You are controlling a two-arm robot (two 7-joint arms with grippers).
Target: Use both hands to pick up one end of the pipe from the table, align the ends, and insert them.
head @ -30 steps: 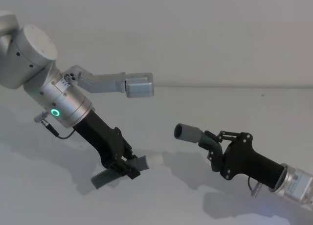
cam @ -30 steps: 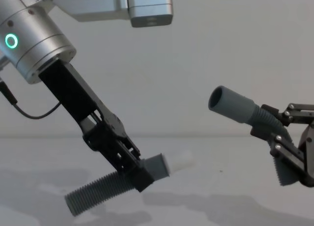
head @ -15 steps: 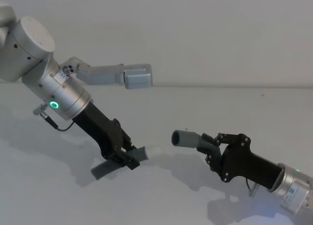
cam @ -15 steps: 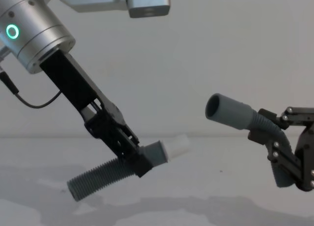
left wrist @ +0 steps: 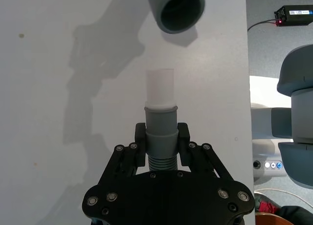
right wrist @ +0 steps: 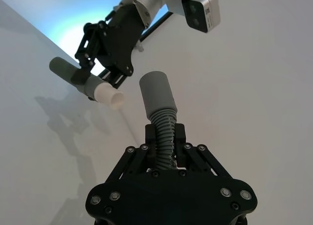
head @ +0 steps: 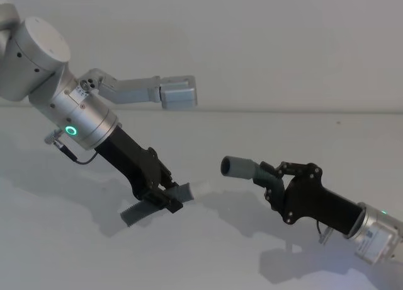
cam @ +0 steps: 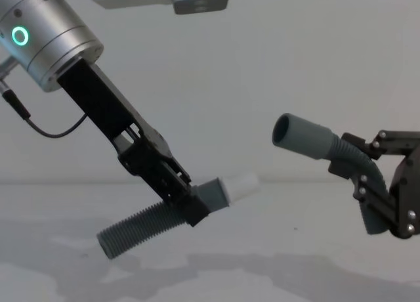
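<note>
Spanning the scene, the white desk (head: 208, 258) lies beneath both arms. Over its left side, the left claw (head: 165, 200) (on the silver wrist (head: 85, 123) with a green ring (head: 71, 130)) is clamped on one ribbed hose piece (cam: 138, 228) just behind its grey cuff (cam: 211, 192), holding it clear of the desk. To the right, the right claw (head: 272, 179) grips the other hose piece (cam: 348, 156) in the air. Its open socket (head: 237, 167) faces the white tip (cam: 241, 184), near but apart, not yet inserted.
</note>
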